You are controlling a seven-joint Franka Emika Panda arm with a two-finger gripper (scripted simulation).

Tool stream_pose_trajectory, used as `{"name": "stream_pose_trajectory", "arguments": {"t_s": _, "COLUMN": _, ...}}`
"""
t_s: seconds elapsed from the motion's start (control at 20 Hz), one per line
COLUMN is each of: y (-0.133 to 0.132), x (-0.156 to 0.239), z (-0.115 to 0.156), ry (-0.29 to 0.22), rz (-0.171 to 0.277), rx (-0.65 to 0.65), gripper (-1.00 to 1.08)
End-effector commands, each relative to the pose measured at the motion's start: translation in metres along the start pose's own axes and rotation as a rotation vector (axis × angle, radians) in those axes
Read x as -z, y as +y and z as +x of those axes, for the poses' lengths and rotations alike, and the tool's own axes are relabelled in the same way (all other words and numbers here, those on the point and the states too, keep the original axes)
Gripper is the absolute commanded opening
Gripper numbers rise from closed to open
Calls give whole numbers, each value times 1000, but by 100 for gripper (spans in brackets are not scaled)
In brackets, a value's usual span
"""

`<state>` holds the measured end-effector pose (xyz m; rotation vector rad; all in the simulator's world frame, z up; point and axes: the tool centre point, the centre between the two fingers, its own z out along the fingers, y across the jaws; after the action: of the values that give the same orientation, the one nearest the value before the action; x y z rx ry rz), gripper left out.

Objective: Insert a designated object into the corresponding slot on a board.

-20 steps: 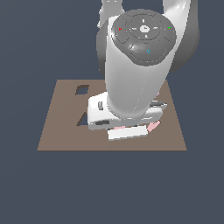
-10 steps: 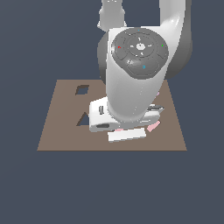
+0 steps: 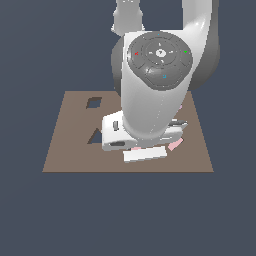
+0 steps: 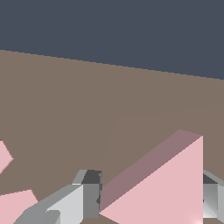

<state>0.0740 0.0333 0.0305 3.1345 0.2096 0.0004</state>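
Note:
In the wrist view the pink triangle block [image 4: 166, 188] fills the space between my two grey fingers [image 4: 89, 192], and both touch its sides. My gripper [image 4: 151, 199] is shut on it, just over the brown board [image 4: 109, 96]. In the exterior view the arm hides the fingers; only the white hand [image 3: 142, 137] shows, low over the board [image 3: 70, 155] right of its middle. The dark triangular slot [image 3: 94, 136] lies just to the exterior view's left of the hand, partly covered by it.
A dark square-like hole [image 3: 93, 103] sits farther back on the board. Two parts of one other pink piece show on the board beside the fingers. A pink edge [image 3: 175, 145] peeks out under the hand at the exterior view's right.
The arm's upper links have shifted and leaned a little lower over the board. The hand has barely moved and stays low over the same spot.

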Motion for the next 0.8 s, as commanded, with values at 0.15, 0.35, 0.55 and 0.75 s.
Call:
{"name": "stream_pose_trajectory", "arguments": {"t_s": 0.15, "y": 1, "x": 0, "z": -2, "ry": 0, "rz": 0, "rx": 17, "gripper": -100}}
{"name": "stream_pose_trajectory", "arguments": {"t_s": 0.35, "y": 2, "x": 0, "z": -5, "ry": 0, "rz": 0, "rx": 56, "gripper": -100}}
{"name": "stream_pose_trajectory", "arguments": {"t_s": 0.55, "y": 4, "x": 1, "z": -11, "ry": 0, "rz": 0, "rx": 117, "gripper": -100}}
{"name": "stream_pose_trajectory", "arguments": {"t_s": 0.75, "y": 8, "x": 1, "z": -18, "ry": 0, "rz": 0, "rx": 199, "gripper": -100}}
